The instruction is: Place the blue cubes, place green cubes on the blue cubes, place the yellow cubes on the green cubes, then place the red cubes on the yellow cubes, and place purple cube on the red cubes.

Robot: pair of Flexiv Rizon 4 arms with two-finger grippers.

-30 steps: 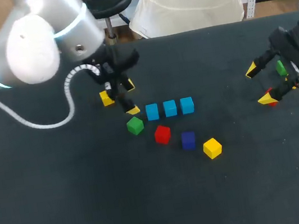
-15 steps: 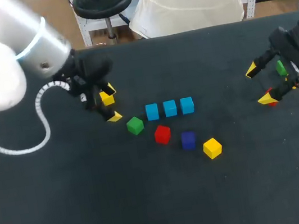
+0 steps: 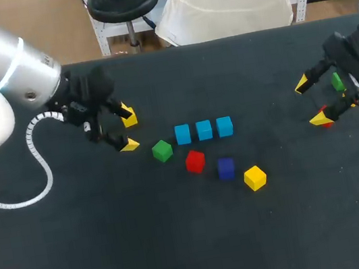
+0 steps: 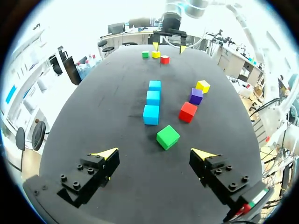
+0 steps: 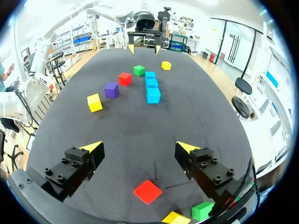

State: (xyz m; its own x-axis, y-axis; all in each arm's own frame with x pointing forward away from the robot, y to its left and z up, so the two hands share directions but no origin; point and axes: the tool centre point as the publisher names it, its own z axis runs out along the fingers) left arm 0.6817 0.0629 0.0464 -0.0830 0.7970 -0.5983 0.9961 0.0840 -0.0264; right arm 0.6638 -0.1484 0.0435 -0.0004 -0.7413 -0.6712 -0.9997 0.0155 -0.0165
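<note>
Bare table [image 4: 117,107] lies between the left hand [image 4: 154,152] and green cube [image 4: 167,136].

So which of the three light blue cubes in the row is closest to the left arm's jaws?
The light blue cube beside the green cube; the middle cube and far-end cube lie farther off.

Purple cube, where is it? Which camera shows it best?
The left wrist view. There the purple cube stands unhidden, its top and two sides showing, between a red cube and a yellow cube. The head view shows the cube from above, mostly its top. The right wrist view shows it well too, from the other side.
</note>
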